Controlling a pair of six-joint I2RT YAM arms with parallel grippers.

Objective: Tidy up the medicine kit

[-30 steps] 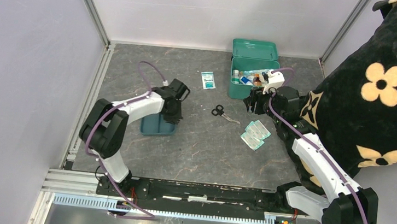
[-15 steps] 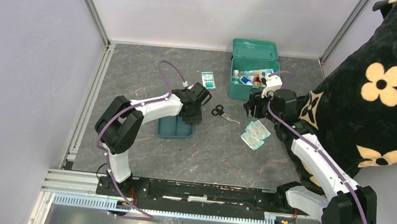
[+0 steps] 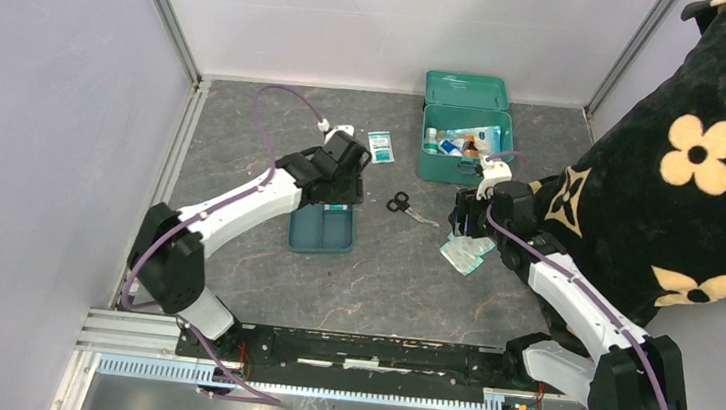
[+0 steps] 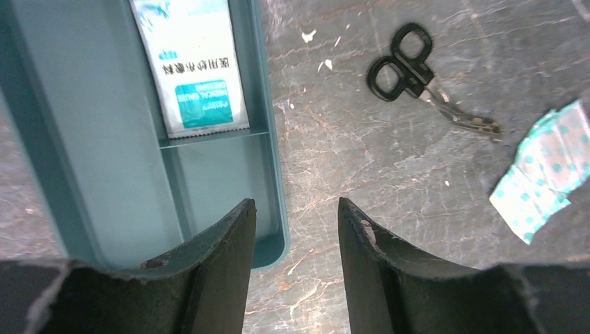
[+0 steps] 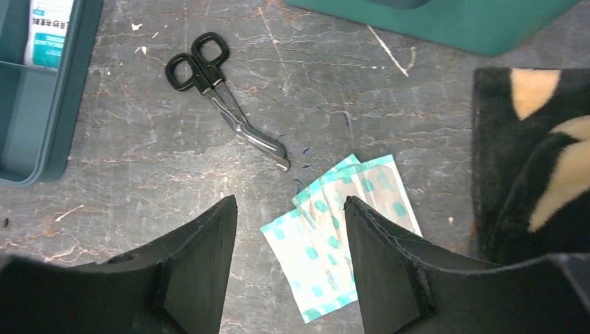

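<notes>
Dark grey marbled tabletop [image 3: 226,122], pale walls on three sides, and a black cushion with cream flowers [image 3: 706,148] crowding the right edge.

Medicine kit [image 3: 458,170]: far edge of the tabletop, right of centre, lid thrown back. The overhead view shows small bottles and packets inside. The right wrist view catches only its near wall.

Shallow divided tray [image 3: 321,233]: left of centre. Left jaws hang over its far end, spread, nothing between them. From overhead the left arm [image 3: 239,198] hides that end, but the left wrist view shows a white-and-teal packet [image 4: 189,66] lying in the far compartment.

A second packet [image 3: 381,146] lies loose between tray and kit, seen only from overhead.

Black-handled scissors [image 3: 409,206] lie between the tray and some spotted plasters [image 3: 465,253]. Right jaws are spread above the plasters, holding nothing. The right wrist view shows them as several overlapping strips.
</notes>
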